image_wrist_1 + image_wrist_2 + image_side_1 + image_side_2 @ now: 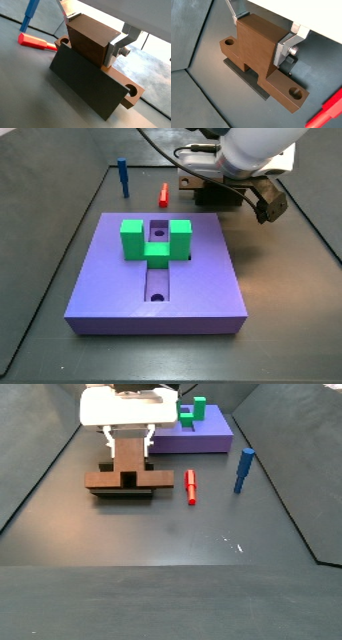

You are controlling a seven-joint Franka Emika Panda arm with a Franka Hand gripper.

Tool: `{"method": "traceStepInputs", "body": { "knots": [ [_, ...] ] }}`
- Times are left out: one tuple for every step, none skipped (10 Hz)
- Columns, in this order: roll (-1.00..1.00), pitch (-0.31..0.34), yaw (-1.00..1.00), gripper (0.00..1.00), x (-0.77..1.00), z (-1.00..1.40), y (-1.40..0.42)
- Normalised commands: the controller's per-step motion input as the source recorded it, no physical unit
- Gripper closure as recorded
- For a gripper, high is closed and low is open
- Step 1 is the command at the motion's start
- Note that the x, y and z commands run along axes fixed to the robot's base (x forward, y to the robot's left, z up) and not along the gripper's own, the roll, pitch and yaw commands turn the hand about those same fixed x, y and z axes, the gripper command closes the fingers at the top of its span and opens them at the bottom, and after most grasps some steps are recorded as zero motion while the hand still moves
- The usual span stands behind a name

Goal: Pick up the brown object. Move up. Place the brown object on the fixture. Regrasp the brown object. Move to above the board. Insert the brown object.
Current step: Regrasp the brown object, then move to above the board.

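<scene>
In a side view the fixture [214, 196] is largely hidden by the arm. The brown object [261, 62], stepped with end holes, is clamped upright upon it by the gripper [263, 27].

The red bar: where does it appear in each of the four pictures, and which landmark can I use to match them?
Wrist view: red bar at the edge, beside the brown object's holed end.
Wrist view: red bar in a corner, past the same end of the brown object.
Side view: red bar behind the board.
Side view: red bar right of the brown object.
Landmark: the brown object in the hand.
</scene>
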Motion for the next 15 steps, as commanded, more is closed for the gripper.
{"method": "traceStepInputs", "body": {
  "knots": [
    [0.0,0.0,0.0,1.0,0.0,0.0,0.0],
    [0.0,0.0,0.0,1.0,0.0,0.0,0.0],
    [0.0,0.0,0.0,1.0,0.0,0.0,0.0],
    [0.0,0.0,0.0,1.0,0.0,0.0,0.0],
    [0.0,0.0,0.0,1.0,0.0,0.0,0.0],
    [0.0,0.0,0.0,1.0,0.0,0.0,0.0],
    [0.0,0.0,0.0,1.0,0.0,0.0,0.0],
    [0.0,0.0,0.0,1.0,0.0,0.0,0.0],
    [0.0,0.0,0.0,1.0,0.0,0.0,0.0],
    [0.0,0.0,0.0,1.0,0.0,1.4,0.0],
    [-0.02,-0.044,0.0,1.0,0.02,1.4,0.0],
    [-0.08,-0.061,0.0,1.0,0.0,1.4,0.01],
    [-0.03,-0.061,-0.01,1.0,0.0,1.4,0.02],
    [-0.01,-0.006,-0.04,1.0,0.0,1.4,0.0],
    [-0.01,0.008,-0.04,1.0,0.0,1.4,0.0]
  ]
}}
